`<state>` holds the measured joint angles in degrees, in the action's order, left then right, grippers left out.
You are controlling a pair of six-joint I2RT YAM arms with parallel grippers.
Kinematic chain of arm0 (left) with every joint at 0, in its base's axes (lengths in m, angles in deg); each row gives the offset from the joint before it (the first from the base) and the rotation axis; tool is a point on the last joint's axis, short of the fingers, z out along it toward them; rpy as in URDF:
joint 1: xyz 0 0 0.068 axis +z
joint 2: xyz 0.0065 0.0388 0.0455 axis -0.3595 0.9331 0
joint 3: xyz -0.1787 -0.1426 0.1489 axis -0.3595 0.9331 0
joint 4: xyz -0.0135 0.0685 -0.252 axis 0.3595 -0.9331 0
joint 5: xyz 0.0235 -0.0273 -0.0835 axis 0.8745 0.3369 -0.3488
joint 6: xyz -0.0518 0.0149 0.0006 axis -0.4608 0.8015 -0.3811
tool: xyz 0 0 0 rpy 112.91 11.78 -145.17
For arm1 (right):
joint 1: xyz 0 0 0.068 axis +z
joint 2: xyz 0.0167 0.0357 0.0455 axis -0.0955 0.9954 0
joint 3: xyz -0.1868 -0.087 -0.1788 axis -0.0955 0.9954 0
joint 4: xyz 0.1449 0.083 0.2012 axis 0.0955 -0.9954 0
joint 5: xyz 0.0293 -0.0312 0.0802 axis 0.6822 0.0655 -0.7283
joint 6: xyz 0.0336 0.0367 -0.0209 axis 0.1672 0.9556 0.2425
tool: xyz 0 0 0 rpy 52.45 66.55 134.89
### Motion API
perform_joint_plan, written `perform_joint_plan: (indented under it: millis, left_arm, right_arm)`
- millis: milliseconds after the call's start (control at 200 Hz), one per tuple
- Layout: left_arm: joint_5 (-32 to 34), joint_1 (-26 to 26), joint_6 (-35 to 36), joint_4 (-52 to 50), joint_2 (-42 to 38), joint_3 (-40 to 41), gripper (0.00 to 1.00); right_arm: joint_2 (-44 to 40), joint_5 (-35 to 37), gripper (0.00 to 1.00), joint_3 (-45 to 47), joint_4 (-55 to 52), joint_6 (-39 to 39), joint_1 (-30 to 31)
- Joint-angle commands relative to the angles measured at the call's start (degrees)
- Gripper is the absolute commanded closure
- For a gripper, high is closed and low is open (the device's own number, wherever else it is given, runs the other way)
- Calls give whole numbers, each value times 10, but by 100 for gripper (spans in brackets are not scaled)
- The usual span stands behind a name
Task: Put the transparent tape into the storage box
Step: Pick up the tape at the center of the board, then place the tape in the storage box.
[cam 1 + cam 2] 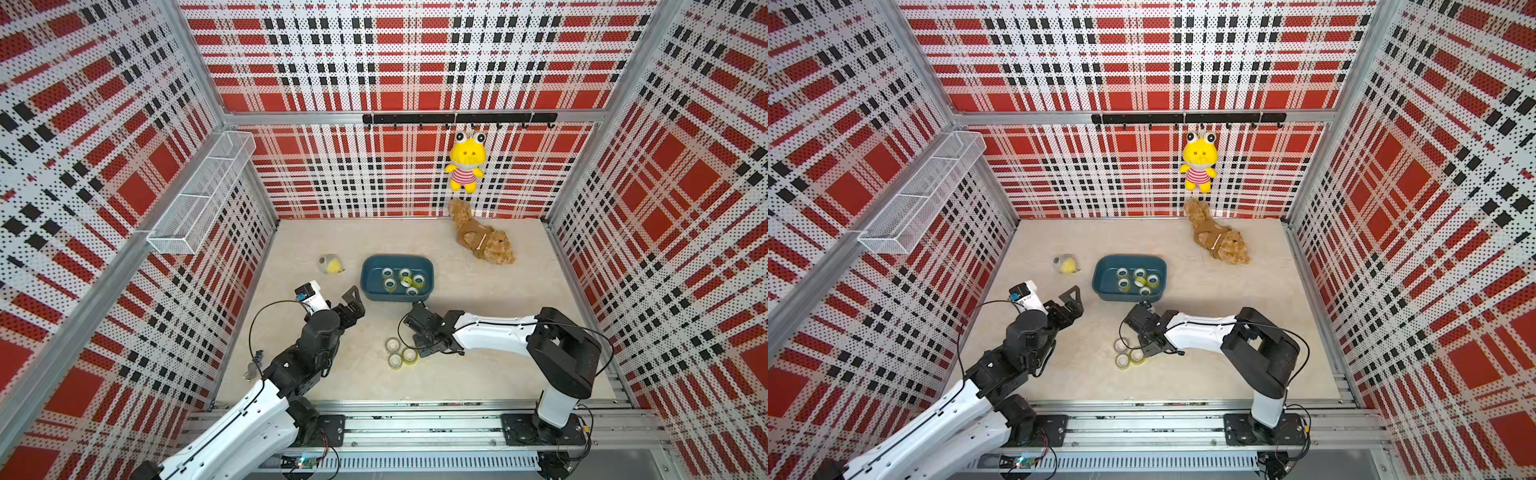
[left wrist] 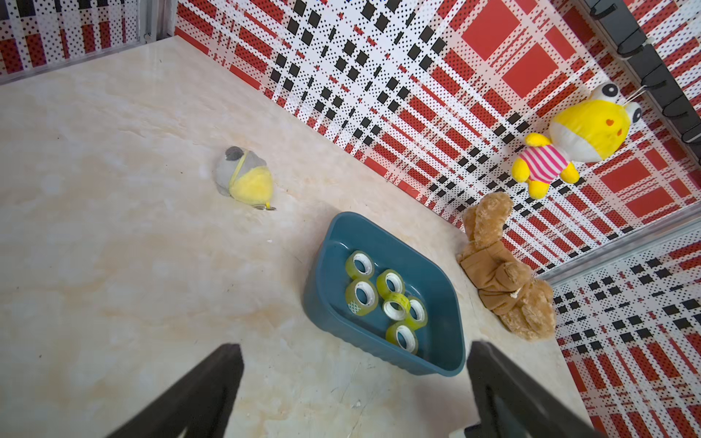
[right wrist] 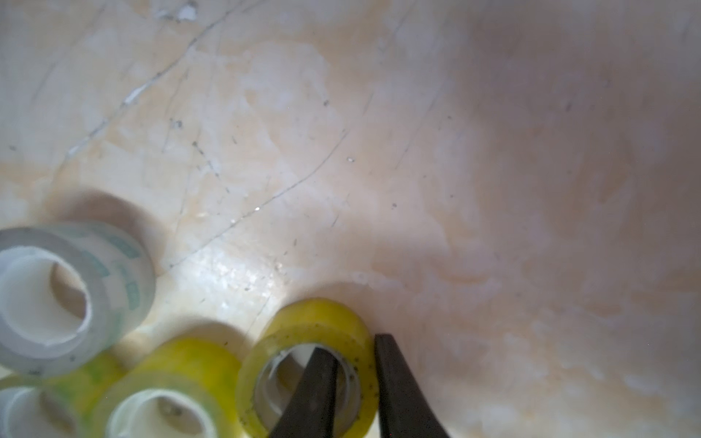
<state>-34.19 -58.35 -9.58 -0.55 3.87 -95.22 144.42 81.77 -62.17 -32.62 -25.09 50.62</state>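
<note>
Yellowish tape is the star here. In both top views the blue box (image 1: 374, 268) sits mid-surface with a bunch of stored rolls (image 1: 401, 280) lying in it. A little cluster of loose rolls (image 1: 395, 360) waits on the beige surface (image 1: 457, 386), nearer the robot's base and well apart from the box. The right arm bends down over that cluster, with the right jaws at the yellow roll (image 1: 409, 355) on the cluster's arm side. The left arm hangs just beside the box's near left corner, not involved.

Left wrist view: the left jaws stand wide apart with nothing between them, looking across at the box. Six rolls are in there, one propped on the others, and a brown teddy (image 2: 504, 288) lies just beyond.

Right wrist view settles the grip. One of the right jaws is down inside the yellow roll's core and the other is outside, so they're closing on its wall. The roll looks to be resting on the surface, right up against its neighbour.

So the grip is still being made and the lift is yet to come. It probably wants a straight pull up to clear the neighbours. Then comes a carry over the near rim and a drop on the box's bare side. A one-wall pinch could let it tilt.
</note>
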Motion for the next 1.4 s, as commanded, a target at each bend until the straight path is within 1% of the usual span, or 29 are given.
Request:
perform_joint_plan:
  millis: [0,145,276,516,657,687,707,722,757,822,937,1002,1128,1173,1193,1238,1273,1303,1323,1353,1393]
  left_arm:
    - [7,-3,10,-8,-4,-1,1]
    - [6,-3,11,-8,-4,-4,1]
    - [6,-4,12,-11,-5,-8,1]
    - [17,-4,18,-12,-7,-14,1]
    - [22,2,27,1,-11,-12,1]
    - [19,6,34,11,-12,-8,1]
    - [16,10,38,18,-12,-5,1]
    - [14,13,41,23,-11,-3,1]
    - [4,22,49,34,-10,2,1]
    - [-30,51,54,50,-2,5,1]
    - [-125,130,40,62,7,6,1]
    - [-164,170,36,66,1,11,1]
    - [-192,221,41,61,-19,20,1]
    - [-200,226,43,56,-25,22,1]
    - [-204,246,43,55,-28,22,1]
    - [-213,255,42,53,-34,24,1]
    - [-218,259,41,53,-37,27,1]
    - [-222,260,40,53,-39,28,1]
    - [-224,261,40,52,-40,29,1]
    - [-226,261,39,52,-40,31,1]
    - [-230,261,38,52,-40,33,1]
  right_arm:
    - [18,13,100,29,-31,6,-4]
    - [-8,17,100,35,-32,10,-5]
    - [-49,27,100,31,-43,14,-8]
    - [-126,27,100,-4,-68,5,-25]
    - [-146,-4,100,-54,-60,-23,-63]
    - [-143,-29,100,-70,-54,-31,-73]
    - [-137,-35,100,-83,-52,-32,-80]
    - [-132,-39,100,-94,-50,-49,-84]
    - [-115,-48,100,-124,-51,-63,-92]
    - [-68,-64,100,-194,-63,-88,-104]
    - [37,-83,100,-319,-81,-120,-116]
    - [96,-98,100,-381,-87,-127,-120]
    - [204,-112,100,-504,-112,-136,-122]
    - [241,-114,100,-550,-121,-136,-122]
    - [257,-116,100,-569,-125,-137,-123]
    - [290,-123,100,-605,-130,-136,-123]
    - [311,-130,96,-627,-130,-137,-123]
    - [328,-139,91,-644,-128,-137,-123]
    - [337,-145,86,-653,-127,-137,-123]
    - [350,-153,74,-666,-126,-135,-124]
    - [364,-157,64,-679,-125,-134,-124]
